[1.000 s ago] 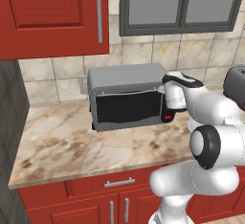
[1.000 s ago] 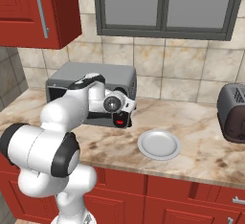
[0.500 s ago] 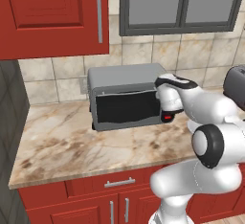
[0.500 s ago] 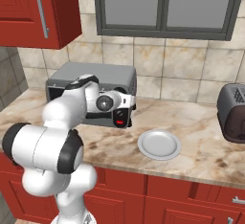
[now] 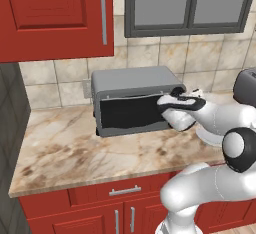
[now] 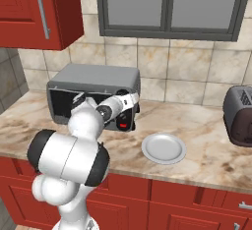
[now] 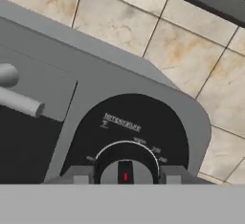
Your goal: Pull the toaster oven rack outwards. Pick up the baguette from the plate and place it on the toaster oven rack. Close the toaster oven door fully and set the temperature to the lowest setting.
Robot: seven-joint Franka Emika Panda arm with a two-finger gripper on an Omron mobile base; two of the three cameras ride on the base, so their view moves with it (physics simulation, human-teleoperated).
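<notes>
the round pale grey-white plate (image 6: 164, 148) sits bare on the marble surface (image 5: 75, 153), so the baguette is off it; judging by that, it is likely inside the boxy grey metal toaster oven (image 5: 131, 80), though no loaf or rack can be made out through the dark front. the wide black glass door (image 5: 130, 113) looks up against the oven front in the left base view, maybe not fully flush along its top edge, hard to tell. so rack, bread and door steps look done or nearly done; what is left is the temperature setting.

the hand (image 7: 124, 174) is on that step: its fingers (image 7: 79, 174) sit clenched on either side of the small grey temperature knob with a red mark (image 7: 125, 175), grasping it. whether the knob is at its lowest mark cannot be read.

view differences: hand view gives the black round dial face (image 7: 127, 139) with its white arc scale and a grey bar handle (image 7: 19, 102) of the door at the left, though the base views do not resolve the scale. right base view gives the plate, the oven's red button (image 6: 124, 125) and a dark rounded toaster (image 6: 238, 115) well apart to the right. left base view gives the door front most fully.
</notes>
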